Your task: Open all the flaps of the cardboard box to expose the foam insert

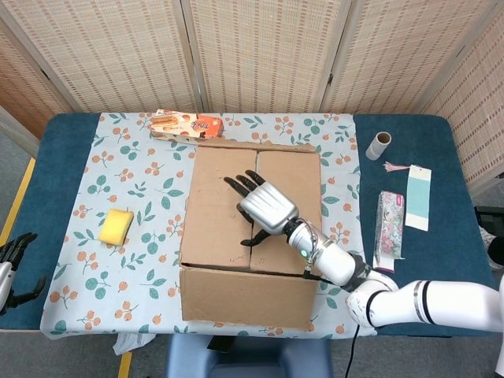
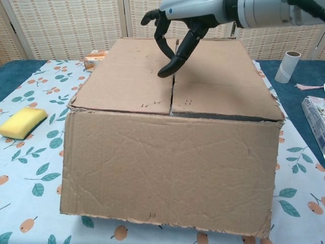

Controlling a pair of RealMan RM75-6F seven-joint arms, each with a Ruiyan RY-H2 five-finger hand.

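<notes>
A: Report the work surface and the main item.

B: The table point(image 1: 55, 157) carries a floral cloth point(image 1: 142, 189). The cardboard box point(image 1: 250, 236) sits on the cloth, centre of the table, near edge toward the robot. Both top flaps point(image 2: 132, 76) lie flat and closed; the seam point(image 2: 173, 86) runs front to back.

A: Right hand?

B: The right hand point(image 1: 260, 206) is above the box lid, over the seam. Fingers point(image 2: 165, 43) are spread and curved downward; nothing is held. In the chest view the thumb tip is close to the seam; contact cannot be confirmed.

A: Left hand?

B: The left hand point(image 1: 12, 264) is at the table's left edge, well apart from the box, with fingers apart and nothing in them.

A: Smaller items?

B: Snack box point(image 1: 187, 124) behind the cardboard box; patterned packet point(image 1: 389, 222) and pale card point(image 1: 418, 197) to the right; yellow sponge point(image 1: 116, 227) on the left; cardboard tube point(image 1: 378, 145), upright.
</notes>
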